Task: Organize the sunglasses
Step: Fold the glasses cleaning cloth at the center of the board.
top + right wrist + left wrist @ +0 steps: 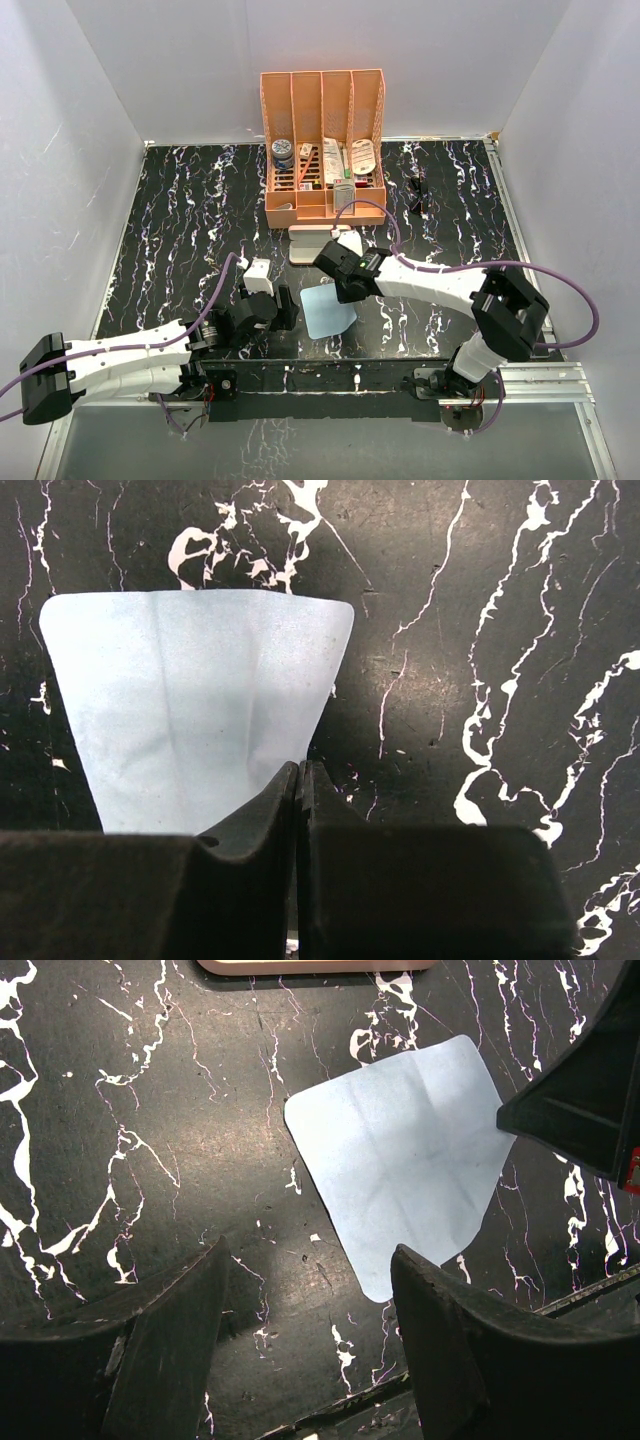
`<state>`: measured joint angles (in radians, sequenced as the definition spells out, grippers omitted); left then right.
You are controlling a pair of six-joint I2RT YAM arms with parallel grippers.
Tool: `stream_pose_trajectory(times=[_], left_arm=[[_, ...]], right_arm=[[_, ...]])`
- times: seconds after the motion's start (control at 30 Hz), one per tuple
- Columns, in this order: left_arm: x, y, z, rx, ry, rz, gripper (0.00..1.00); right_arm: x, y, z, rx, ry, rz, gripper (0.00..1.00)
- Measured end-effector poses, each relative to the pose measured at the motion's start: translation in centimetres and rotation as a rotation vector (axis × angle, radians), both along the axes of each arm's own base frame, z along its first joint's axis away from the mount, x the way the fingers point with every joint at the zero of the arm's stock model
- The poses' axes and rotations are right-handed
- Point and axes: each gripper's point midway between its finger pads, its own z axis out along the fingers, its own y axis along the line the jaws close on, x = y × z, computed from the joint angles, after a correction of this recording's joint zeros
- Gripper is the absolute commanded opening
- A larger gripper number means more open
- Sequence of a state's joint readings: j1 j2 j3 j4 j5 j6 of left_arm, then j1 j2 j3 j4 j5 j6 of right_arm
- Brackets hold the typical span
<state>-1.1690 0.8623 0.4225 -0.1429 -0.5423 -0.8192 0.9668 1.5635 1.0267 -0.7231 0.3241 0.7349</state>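
- The sunglasses (418, 193) lie on the black marbled table (180, 230) in the upper right of the top view. They are just right of the orange organizer (310, 100) and well apart from both arms. Nothing touches them.
- They show only as a small dark shape against the dark top, so I cannot tell whether they are folded.
- The pink case (310, 243) lies just below the organizer, near the middle of the top view. Its edge also shows at the top of the left wrist view.
- The light blue cloth (400, 1160) lies flat on the table below the case, between the two claws. Faint fold lines cross it.
- The left gripper (310, 1260) is spread and holds nothing. Its two dark fingers (170, 1350) sit in the lower corners of its own view, with bare table and the cloth's lower corner between them.
- The right gripper (300, 772) is pressed together, fingertip to fingertip. In its own view the tips sit at the lower right edge of the cloth. Whether a bit of cloth is caught between them cannot be told.
- In the left wrist view, a dark part of the right arm covers the cloth's right corner at the right side of the frame.
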Motion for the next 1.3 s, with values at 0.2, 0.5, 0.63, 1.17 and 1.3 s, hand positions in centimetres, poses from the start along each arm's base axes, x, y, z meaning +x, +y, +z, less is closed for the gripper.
stream_pose_trajectory(times=[0.2, 0.5, 0.63, 1.17, 1.3], left_arm=[[0.0, 0.0, 0.0, 0.0, 0.0, 0.0, 0.64], [0.0, 0.0, 0.0, 0.001, 0.001, -0.001, 0.64], [0.1, -0.3, -0.1, -0.003, 0.001, -0.003, 0.64], [0.1, -2.2, -2.8, 0.025, 0.045, -0.036, 0.54], [-0.1, -3.2, -3.9, 0.028, 0.071, -0.06, 0.45]], right_arm=[[0.0, 0.5, -0.4, 0.011, 0.008, 0.005, 0.0], [-0.1, 0.2, -1.9, -0.012, 0.022, 0.001, 0.0], [-0.1, -0.1, -2.0, -0.02, 0.022, -0.011, 0.04], [-0.4, -2.4, 0.3, 0.002, -0.053, -0.082, 0.1], [-0.6, -2.7, 0.1, 0.005, -0.052, -0.094, 0.08]])
